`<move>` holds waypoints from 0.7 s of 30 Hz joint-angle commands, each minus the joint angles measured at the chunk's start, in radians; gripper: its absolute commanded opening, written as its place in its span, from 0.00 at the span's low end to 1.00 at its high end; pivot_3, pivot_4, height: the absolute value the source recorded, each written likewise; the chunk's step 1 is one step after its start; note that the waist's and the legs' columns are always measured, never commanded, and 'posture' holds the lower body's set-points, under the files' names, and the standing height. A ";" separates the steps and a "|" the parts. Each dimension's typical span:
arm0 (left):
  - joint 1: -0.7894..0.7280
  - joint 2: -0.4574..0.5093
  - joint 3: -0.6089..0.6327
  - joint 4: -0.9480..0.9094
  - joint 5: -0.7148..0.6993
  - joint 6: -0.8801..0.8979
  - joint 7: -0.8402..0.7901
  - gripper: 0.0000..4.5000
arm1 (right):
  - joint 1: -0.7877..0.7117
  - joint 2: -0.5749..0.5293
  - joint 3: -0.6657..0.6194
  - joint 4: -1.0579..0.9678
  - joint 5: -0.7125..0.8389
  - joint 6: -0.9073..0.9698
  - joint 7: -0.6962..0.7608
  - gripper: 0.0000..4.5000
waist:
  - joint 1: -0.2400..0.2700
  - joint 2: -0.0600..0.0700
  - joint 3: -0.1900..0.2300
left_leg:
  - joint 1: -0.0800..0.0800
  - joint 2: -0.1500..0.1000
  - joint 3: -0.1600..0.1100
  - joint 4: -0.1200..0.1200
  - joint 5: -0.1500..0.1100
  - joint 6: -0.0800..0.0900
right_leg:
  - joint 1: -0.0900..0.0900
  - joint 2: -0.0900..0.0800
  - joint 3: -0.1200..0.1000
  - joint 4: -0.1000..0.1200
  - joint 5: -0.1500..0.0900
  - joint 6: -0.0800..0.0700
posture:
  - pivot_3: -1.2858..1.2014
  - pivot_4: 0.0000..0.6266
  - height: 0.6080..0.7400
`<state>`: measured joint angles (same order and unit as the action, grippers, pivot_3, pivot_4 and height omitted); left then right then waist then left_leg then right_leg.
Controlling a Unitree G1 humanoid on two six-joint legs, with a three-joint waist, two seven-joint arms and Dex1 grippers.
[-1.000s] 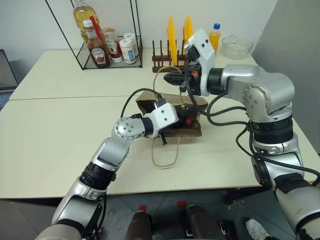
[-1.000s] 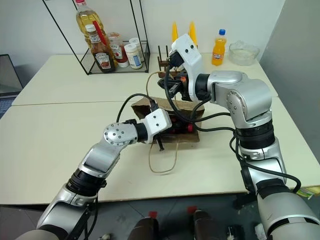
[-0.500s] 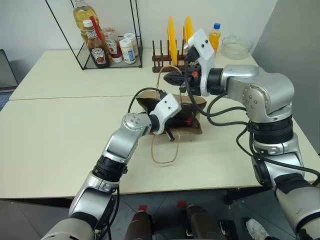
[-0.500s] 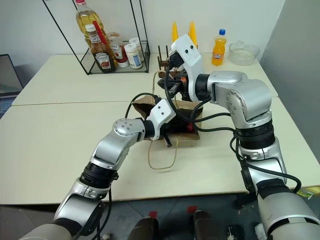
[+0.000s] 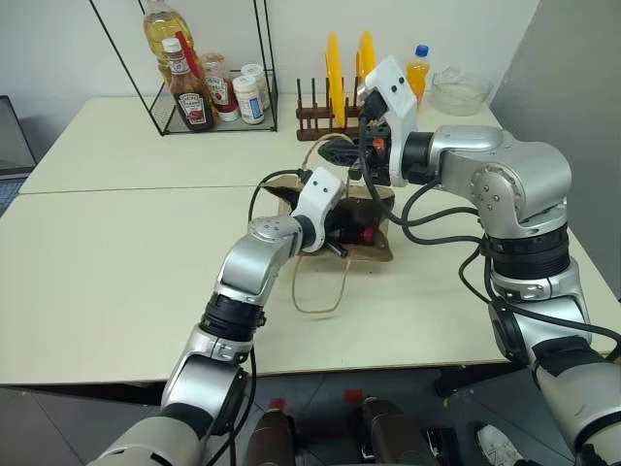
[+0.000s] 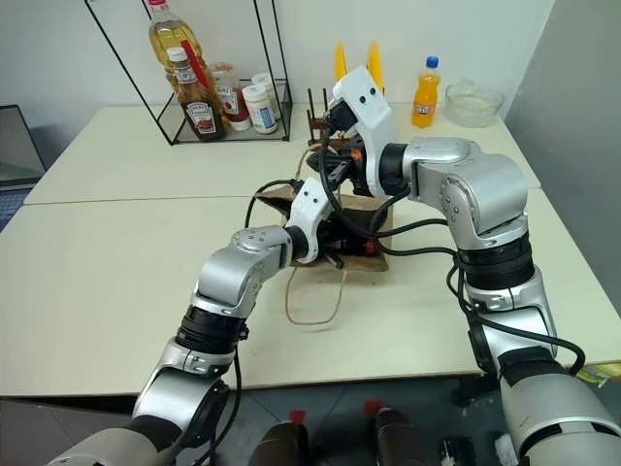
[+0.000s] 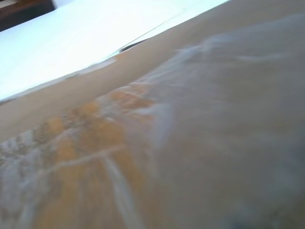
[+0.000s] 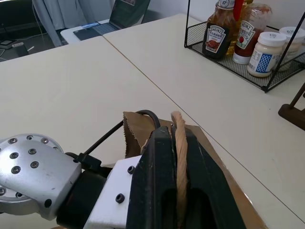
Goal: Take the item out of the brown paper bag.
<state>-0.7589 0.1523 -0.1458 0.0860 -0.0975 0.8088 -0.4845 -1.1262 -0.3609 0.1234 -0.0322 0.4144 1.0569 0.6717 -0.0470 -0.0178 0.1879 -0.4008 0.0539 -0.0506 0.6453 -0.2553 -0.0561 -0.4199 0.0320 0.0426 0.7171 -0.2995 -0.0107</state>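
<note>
The brown paper bag lies crumpled on the table in front of me, its mouth facing my left arm. My right gripper hangs above the bag, shut on one pale string handle and holding it up. The other handle lies looped on the table. My left gripper is shut, its black fingers pushed into the bag's mouth. Beside them a bit of the item shows dark and red; the rest is hidden by the bag and my hand. The left wrist view shows blurred brown paper very close.
A black wire rack with sauce bottles and jars stands at the back left. A wooden dish rack with yellow plates is behind the bag. An orange soda bottle and a glass bowl sit at the back right.
My left hand has moved forward into the bag's mouth and rolled its wrist, with the elbow swinging in. The right gripper has kept still with the handle.
</note>
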 commanded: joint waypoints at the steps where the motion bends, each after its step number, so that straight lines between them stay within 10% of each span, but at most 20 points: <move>1: -0.025 -0.020 0.031 0.003 -0.015 0.018 0.044 0.00 | -0.015 0.000 -0.007 -0.023 0.001 -0.023 -0.004 0.00 | 0.000 0.000 0.000 | 0.000 0.000 0.000 0.000 0.000 0.000 | 0.000 0.000 0.000 0.000 0.000 0.000 | 0.52 0.24 1.00; 21: -0.016 0.084 -0.149 0.065 0.188 -0.371 0.043 0.00 | -0.005 -0.005 -0.001 -0.036 0.002 -0.023 -0.005 0.00 | 0.006 0.000 0.000 | 0.000 -0.005 0.000 -0.001 0.002 -0.004 | 0.000 -0.004 0.001 0.000 0.000 0.001 | 0.52 0.24 1.00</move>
<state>-0.7613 0.2328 -0.2817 0.1638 0.0682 0.4799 -0.4462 -1.1247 -0.3624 0.1330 -0.0324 0.4145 1.0557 0.6692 -0.0413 -0.0178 0.1879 -0.4010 0.0487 -0.0505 0.6448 -0.2532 -0.0598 -0.4200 0.0271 0.0431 0.7169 -0.2991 -0.0096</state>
